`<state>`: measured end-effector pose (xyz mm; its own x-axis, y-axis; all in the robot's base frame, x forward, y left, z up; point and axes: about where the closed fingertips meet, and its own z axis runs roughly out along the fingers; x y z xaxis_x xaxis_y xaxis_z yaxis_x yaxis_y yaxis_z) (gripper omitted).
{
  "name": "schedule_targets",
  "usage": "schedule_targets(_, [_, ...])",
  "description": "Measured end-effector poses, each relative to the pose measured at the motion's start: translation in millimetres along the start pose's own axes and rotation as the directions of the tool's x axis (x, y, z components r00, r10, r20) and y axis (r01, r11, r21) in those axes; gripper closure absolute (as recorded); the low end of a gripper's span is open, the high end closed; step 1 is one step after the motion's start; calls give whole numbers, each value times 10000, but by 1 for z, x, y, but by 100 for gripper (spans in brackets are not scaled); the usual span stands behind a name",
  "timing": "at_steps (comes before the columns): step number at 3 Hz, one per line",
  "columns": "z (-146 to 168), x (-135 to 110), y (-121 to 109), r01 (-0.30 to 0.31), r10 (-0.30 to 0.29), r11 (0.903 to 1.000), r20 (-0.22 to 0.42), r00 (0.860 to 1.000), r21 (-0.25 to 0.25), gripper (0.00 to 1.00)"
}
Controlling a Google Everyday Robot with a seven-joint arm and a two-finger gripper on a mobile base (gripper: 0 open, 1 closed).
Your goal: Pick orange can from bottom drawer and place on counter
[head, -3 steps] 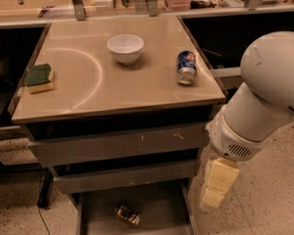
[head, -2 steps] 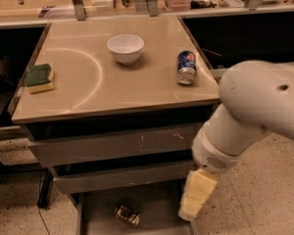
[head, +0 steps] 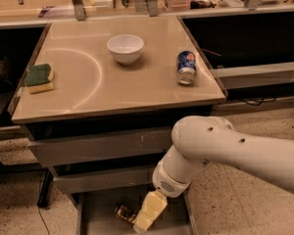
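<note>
The orange can (head: 124, 213) lies on its side on the grey floor of the open bottom drawer (head: 95, 214), near the middle, partly hidden by my gripper. My gripper (head: 143, 223), cream-coloured, hangs from the white arm (head: 220, 151) down into the drawer, just right of the can and overlapping its right end. The beige counter (head: 137, 84) with its curved arc mark is above the drawers.
On the counter stand a white bowl (head: 125, 48), a blue can (head: 186, 67) at the right and a green-yellow sponge (head: 38, 78) at the left edge. Two shallower grey drawers (head: 98, 148) stick out above the bottom one. Dark open gaps flank the counter.
My arm has swung left and lower across the drawer fronts. The gripper has gone from the drawer's right side down to the can. The can has not moved.
</note>
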<state>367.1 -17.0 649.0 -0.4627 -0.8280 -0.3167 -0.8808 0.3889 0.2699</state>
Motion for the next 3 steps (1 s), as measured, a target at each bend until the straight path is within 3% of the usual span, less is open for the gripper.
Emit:
schedule_targets(1, [0, 0, 0, 4, -4, 10000, -10, 10000, -4, 0])
schedule_targets(2, [26, 4, 0, -277, 305, 9967, 352, 9989, -764, 0])
schedule_targets(3, [94, 23, -6, -785, 879, 9834, 510, 9948, -1634, 0])
